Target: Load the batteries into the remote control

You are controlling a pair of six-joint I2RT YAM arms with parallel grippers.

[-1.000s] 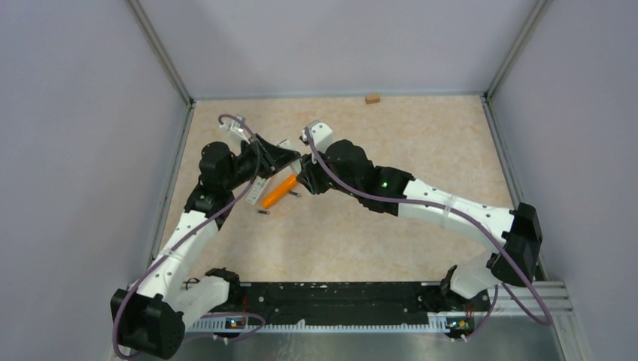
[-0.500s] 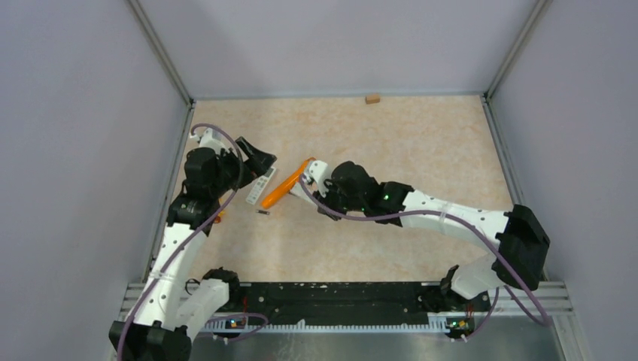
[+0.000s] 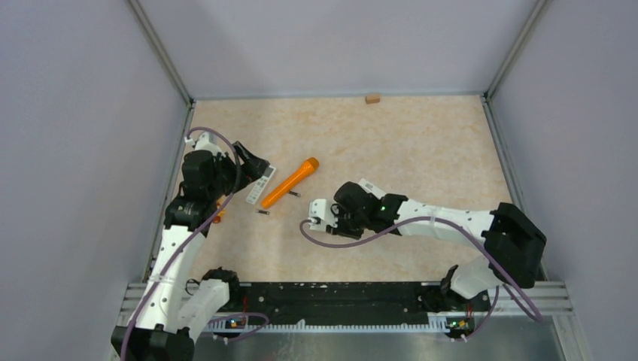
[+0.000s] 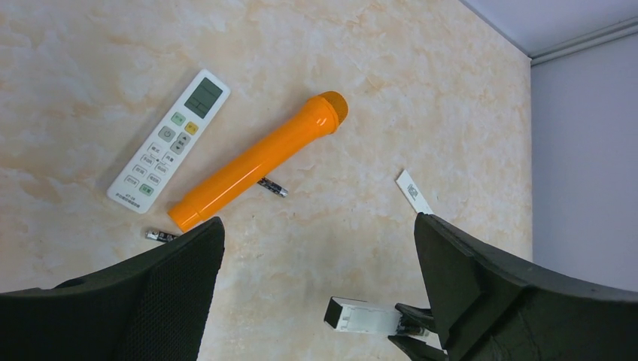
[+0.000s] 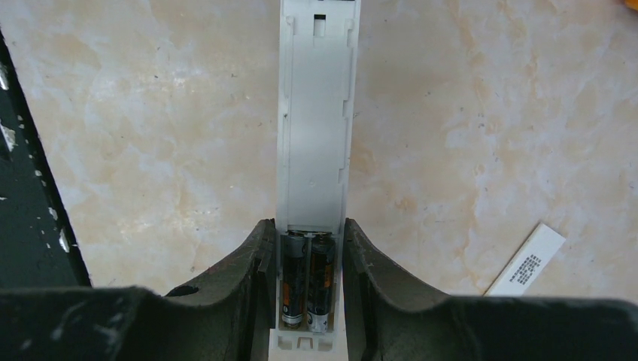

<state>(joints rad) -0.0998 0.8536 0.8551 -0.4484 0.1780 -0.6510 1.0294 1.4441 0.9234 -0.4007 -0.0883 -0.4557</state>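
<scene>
My right gripper (image 5: 307,229) is shut on the sides of a white remote control (image 5: 314,135) held back-side up over the table. Its compartment is uncovered and two batteries (image 5: 308,282) lie side by side in it, between my fingers. From above, this remote control (image 3: 316,216) sticks out left of the right gripper (image 3: 331,218). Two loose batteries (image 4: 272,187) (image 4: 159,236) lie on the table beside an orange tube (image 4: 256,162). My left gripper (image 4: 320,286) is wide open and holds nothing, raised at the left (image 3: 252,162).
A second white remote (image 4: 169,143) lies buttons up, left of the orange tube (image 3: 290,182). A thin white cover strip (image 5: 527,259) lies flat right of the held remote. A small wooden block (image 3: 372,98) sits at the back wall. Grey walls enclose the table.
My left gripper has opened and drawn back to the left. The right arm has pulled toward the near edge with the remote control. The orange tube now lies free on the table.
</scene>
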